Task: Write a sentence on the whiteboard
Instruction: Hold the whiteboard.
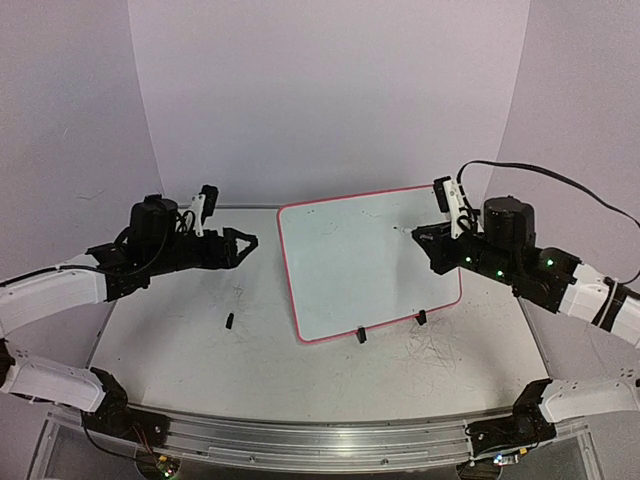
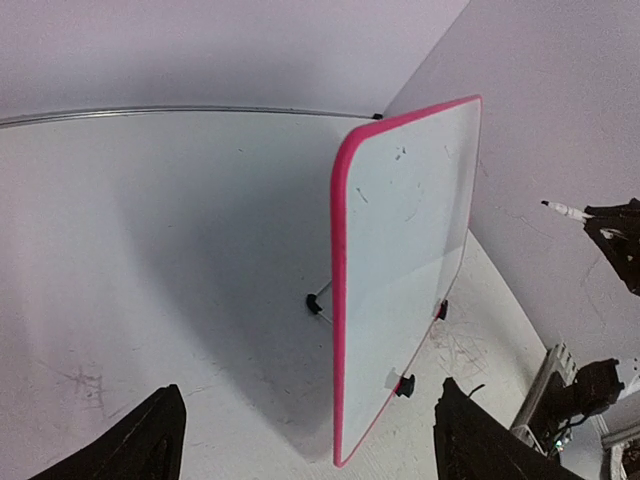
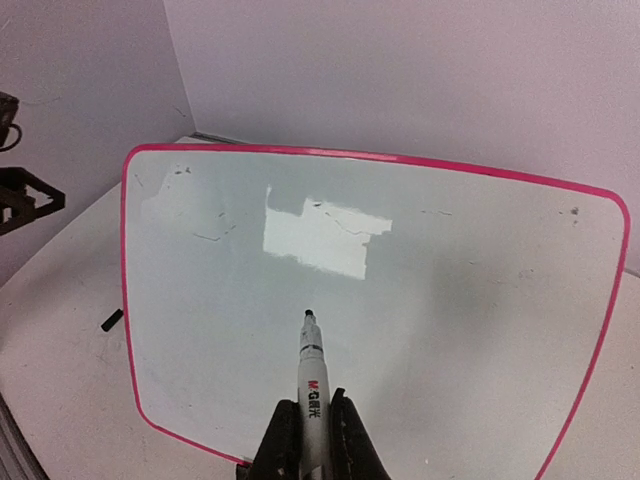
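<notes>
No sentence is on the whiteboard yet, so all the writing is left. The right gripper jaws squeeze a marker near it. The left gripper jaws are wide open and empty.

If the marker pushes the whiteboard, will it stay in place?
Likely not firmly. The whiteboard stands propped on small black clips, so a push may slide it or tip it back. It looks thin and flat, so probably stiff but light.

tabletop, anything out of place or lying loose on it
One small black cap-like piece lies loose on the scuffed grey-white tabletop, left of the pink-rimmed white whiteboard and apart from everything else. It is too small to identify. Nothing else stands out.
</notes>
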{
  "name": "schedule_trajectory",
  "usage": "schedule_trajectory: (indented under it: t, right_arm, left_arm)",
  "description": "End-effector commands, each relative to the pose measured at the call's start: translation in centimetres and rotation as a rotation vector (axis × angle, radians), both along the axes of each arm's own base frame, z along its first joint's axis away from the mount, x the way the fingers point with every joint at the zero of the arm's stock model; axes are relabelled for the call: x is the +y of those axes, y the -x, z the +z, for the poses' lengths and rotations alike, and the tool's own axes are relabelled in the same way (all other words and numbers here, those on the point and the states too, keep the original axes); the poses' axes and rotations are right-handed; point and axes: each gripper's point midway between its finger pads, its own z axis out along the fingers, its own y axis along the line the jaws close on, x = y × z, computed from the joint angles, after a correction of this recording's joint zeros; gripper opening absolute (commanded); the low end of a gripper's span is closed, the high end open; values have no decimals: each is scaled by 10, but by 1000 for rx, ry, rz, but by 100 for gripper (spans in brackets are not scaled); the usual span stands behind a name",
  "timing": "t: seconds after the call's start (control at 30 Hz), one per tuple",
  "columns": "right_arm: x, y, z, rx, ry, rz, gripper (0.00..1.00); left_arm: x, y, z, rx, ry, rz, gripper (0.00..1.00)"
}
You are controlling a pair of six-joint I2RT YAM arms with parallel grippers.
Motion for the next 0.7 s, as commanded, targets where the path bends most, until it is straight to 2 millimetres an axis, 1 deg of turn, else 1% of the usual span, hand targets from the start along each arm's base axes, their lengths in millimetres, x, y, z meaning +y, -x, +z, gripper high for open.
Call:
schedule_trajectory:
  t: [0.0, 0.07, 0.13, 0.2, 0.27, 0.33, 0.4, 0.47, 0.57, 0.67]
  right_arm:
    - [54, 14, 35, -87, -66, 218, 0]
    - [76, 16, 29, -80, -56, 256, 0]
    - [97, 19, 25, -96, -15, 302, 0]
    - [117, 21, 14, -85, 6, 340, 0]
    - [132, 21, 10, -89, 11, 364, 0]
    - [148, 25, 5, -111, 30, 402, 0]
    - [159, 29, 0, -134, 50, 431, 0]
    - [166, 27, -9, -132, 58, 426, 0]
    - [172, 24, -18, -133, 71, 401, 0]
    - [177, 26, -21, -168, 76, 399, 0]
  left_arm:
    - [-37, -5, 35, -103, 95, -188, 85]
    - [-42, -12, 30, -91, 89, -200, 85]
    - [-49, -16, 25, -76, 100, -241, 81]
    - [-56, -19, 27, -75, 116, -276, 77]
    - [-61, -22, 28, -77, 132, -306, 73]
    - [-66, -27, 27, -73, 141, -327, 70]
    - [-70, -33, 25, -72, 148, -339, 69]
    - [-76, -36, 20, -63, 153, -362, 66]
    - [-83, -39, 15, -54, 156, -393, 61]
    - [-85, -42, 11, -55, 154, -402, 54]
